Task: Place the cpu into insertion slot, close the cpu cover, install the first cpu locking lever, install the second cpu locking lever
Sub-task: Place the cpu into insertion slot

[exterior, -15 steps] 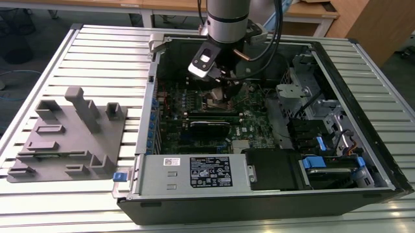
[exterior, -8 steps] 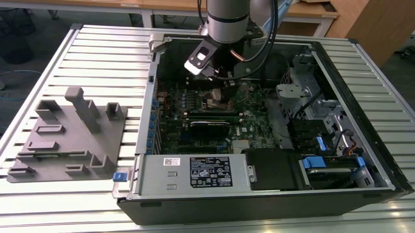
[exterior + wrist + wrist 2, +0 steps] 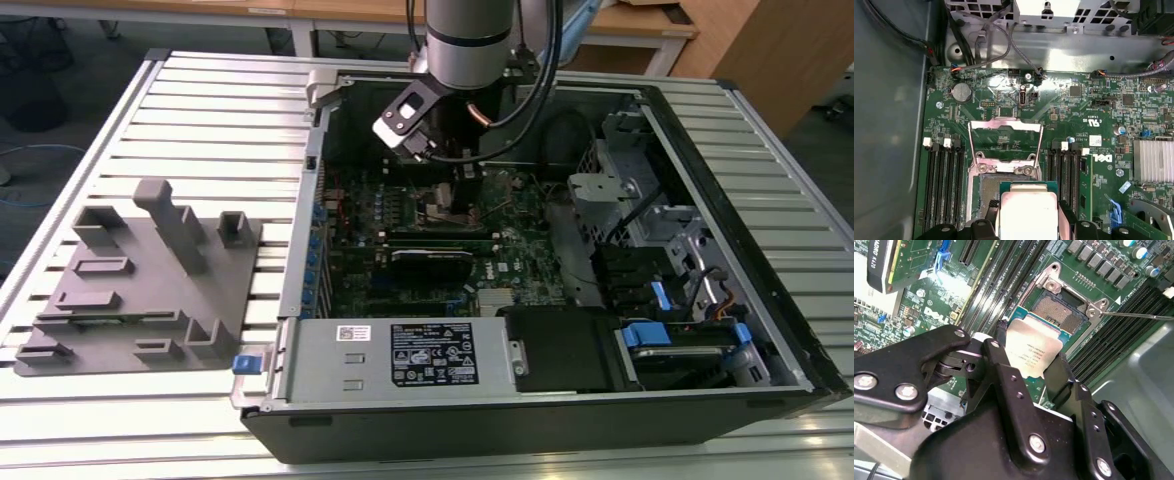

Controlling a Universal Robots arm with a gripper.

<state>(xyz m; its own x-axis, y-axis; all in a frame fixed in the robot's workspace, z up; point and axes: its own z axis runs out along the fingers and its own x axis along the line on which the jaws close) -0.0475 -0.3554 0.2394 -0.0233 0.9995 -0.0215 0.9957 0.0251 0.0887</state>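
My gripper (image 3: 1029, 357) is shut on the cpu (image 3: 1032, 351), a flat square chip with a dull silvery top, pinched by its edges between two black fingers (image 3: 1066, 220). The cpu (image 3: 1026, 212) hangs tilted just above the insertion slot (image 3: 1058, 310), overlapping one side of it. Much of the slot's dark pin field and shiny rim lies bare. The cpu cover (image 3: 1005, 137), a thin silvery frame, stands flipped open on the slot's far side. A thin locking lever rod (image 3: 1136, 316) sticks out sideways, unlatched. In the exterior view the gripper (image 3: 451, 165) reaches down into the computer case over the slot (image 3: 447, 207).
Black memory slots (image 3: 944, 180) flank the socket on both sides. The open computer case (image 3: 747, 150) walls in the green motherboard, with a drive cage (image 3: 627, 190) at the exterior view's right and a metal box (image 3: 400, 355) in front. A grey fixture block (image 3: 147, 280) lies on the slatted table.
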